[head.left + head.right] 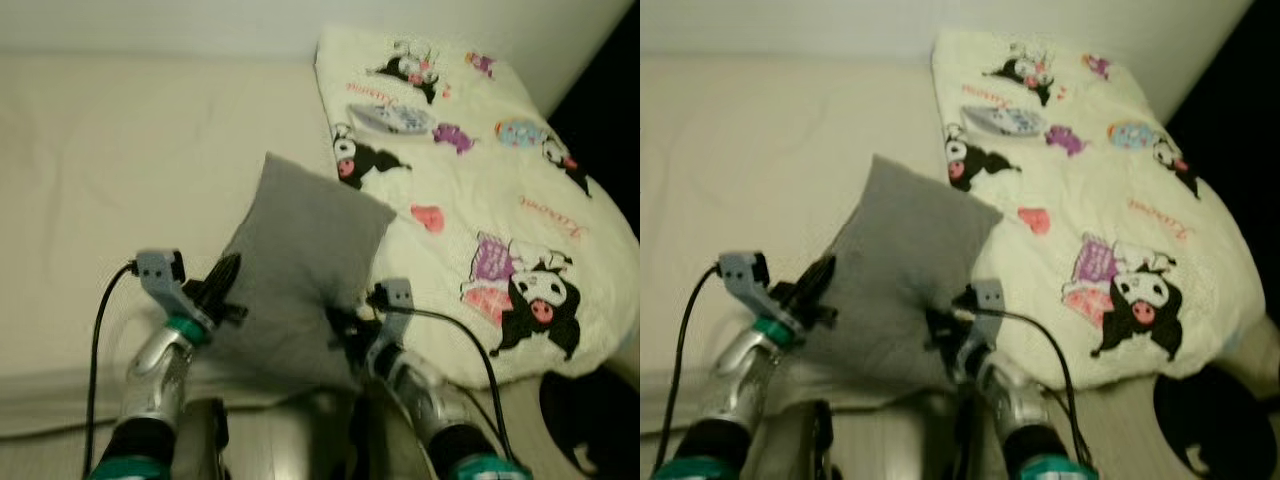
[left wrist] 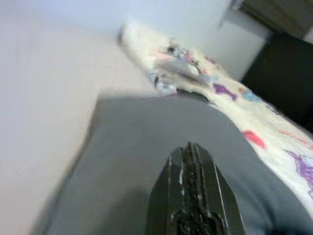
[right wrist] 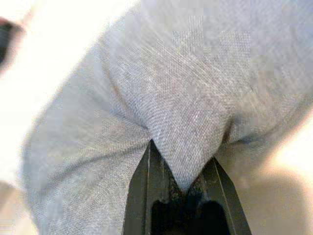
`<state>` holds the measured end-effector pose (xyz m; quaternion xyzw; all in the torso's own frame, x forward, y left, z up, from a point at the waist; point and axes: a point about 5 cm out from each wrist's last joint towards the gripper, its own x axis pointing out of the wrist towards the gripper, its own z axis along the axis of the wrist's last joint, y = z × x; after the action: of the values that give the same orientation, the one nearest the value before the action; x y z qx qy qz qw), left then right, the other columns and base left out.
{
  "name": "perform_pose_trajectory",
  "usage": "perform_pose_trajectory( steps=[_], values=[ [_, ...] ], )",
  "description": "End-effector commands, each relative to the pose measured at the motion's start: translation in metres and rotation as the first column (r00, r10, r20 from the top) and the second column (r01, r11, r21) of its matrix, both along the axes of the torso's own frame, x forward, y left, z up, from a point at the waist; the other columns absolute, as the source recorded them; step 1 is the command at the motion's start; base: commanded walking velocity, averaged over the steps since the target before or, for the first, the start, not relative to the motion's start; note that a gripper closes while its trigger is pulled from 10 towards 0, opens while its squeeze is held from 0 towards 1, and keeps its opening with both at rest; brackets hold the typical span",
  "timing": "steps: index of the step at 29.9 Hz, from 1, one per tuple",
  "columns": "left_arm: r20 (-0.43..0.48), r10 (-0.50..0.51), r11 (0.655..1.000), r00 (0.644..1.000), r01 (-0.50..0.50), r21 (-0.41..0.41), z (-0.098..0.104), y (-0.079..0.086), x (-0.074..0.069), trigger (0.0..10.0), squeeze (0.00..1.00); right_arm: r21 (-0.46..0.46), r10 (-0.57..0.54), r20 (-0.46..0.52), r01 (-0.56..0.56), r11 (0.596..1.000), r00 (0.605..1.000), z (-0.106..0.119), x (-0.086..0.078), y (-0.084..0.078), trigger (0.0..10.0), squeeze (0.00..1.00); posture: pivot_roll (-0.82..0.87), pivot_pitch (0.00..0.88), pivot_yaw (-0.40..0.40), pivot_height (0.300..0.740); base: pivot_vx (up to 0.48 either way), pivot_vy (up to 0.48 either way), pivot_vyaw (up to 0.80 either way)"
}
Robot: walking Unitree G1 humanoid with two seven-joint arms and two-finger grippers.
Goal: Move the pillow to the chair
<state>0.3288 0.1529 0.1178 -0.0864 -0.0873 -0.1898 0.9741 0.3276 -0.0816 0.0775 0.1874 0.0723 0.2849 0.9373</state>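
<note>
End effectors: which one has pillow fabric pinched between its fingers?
The right end effector: a fold of the grey pillow sits between its fingers. The left end effector just presses against the pillow's side, fingers together.

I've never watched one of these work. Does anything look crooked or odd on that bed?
The grey pillow sits cocked like a diamond, one corner overlapping the cartoon-print blanket. The right gripper has a fold of its fabric bunched between its fingers; the left gripper presses its other side. Nothing looks spilled or damaged.
</note>
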Motion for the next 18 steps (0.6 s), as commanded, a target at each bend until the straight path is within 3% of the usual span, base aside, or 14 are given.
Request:
perform_pose_trajectory(
  steps=[1, 2, 3, 4, 5, 6, 16, 18],
  values=[
    [-0.010, 0.038, 0.996, 0.999, -0.037, 0.087, -0.003, 0.002, -0.002, 0.0, 0.00, 0.021, -0.068, 0.067, 0.067, 0.998, 0.995, 0.013, 0.006, -0.011, 0.0, 0.00, 0.11, 0.000, -0.058, 0.595, 0.000, 0.000, 0.00],
    [-0.001, 0.066, 0.987, 0.998, -0.066, 0.145, -0.001, 0.002, -0.001, 0.0, 0.00, 0.034, -0.083, 0.087, 0.080, 0.996, 0.993, 0.016, 0.006, -0.011, 0.0, 0.00, 0.11, 0.000, -0.056, 0.595, 0.000, 0.000, 0.00],
    [-0.014, 0.104, 0.981, 0.995, -0.100, 0.167, 0.000, 0.002, 0.001, 7.6, 0.00, 0.049, -0.112, 0.098, 0.108, 0.993, 0.989, 0.019, 0.006, -0.012, 0.0, 0.00, 0.11, 0.000, -0.056, 0.595, 0.000, 0.000, 0.00],
    [-0.031, 0.133, 0.977, 0.991, -0.126, 0.171, 0.001, 0.002, 0.002, 10.0, 0.00, 0.056, -0.139, 0.097, 0.134, 0.989, 0.985, 0.019, 0.005, -0.013, 0.0, 0.00, 0.11, 0.000, -0.056, 0.595, 0.000, 0.000, 0.00],
    [-0.039, 0.158, 0.972, 0.987, -0.149, 0.179, 0.003, 0.003, 0.003, 10.0, 0.00, 0.051, -0.152, 0.099, 0.148, 0.988, 0.983, 0.020, 0.004, -0.013, 3.5, 0.00, 0.11, 0.000, -0.056, 0.595, 0.000, 0.000, 0.00],
    [-0.044, 0.182, 0.969, 0.982, -0.172, 0.175, 0.006, 0.003, 0.003, 10.0, 0.00, 0.036, -0.150, 0.097, 0.147, 0.989, 0.984, 0.018, 0.002, -0.013, 10.0, 0.00, 0.11, 0.000, -0.049, 0.595, 0.000, 0.000, 0.00],
    [-0.057, 0.205, 0.962, 0.977, -0.190, 0.197, 0.007, 0.005, -0.002, 10.0, 0.00, 0.038, -0.174, 0.092, 0.172, 0.984, 0.980, 0.019, 0.001, -0.019, 10.0, 0.00, 0.11, 0.000, -0.042, 0.595, 0.000, 0.000, 0.00],
    [-0.094, 0.220, 0.970, 0.971, -0.208, 0.125, 0.003, 0.016, -0.003, 10.0, 0.00, -0.035, -0.194, 0.041, 0.196, 0.980, 0.980, 0.007, 0.000, -0.028, 10.0, 0.00, 0.11, 0.000, -0.044, 0.595, 0.000, 0.000, 0.00]
  ],
)
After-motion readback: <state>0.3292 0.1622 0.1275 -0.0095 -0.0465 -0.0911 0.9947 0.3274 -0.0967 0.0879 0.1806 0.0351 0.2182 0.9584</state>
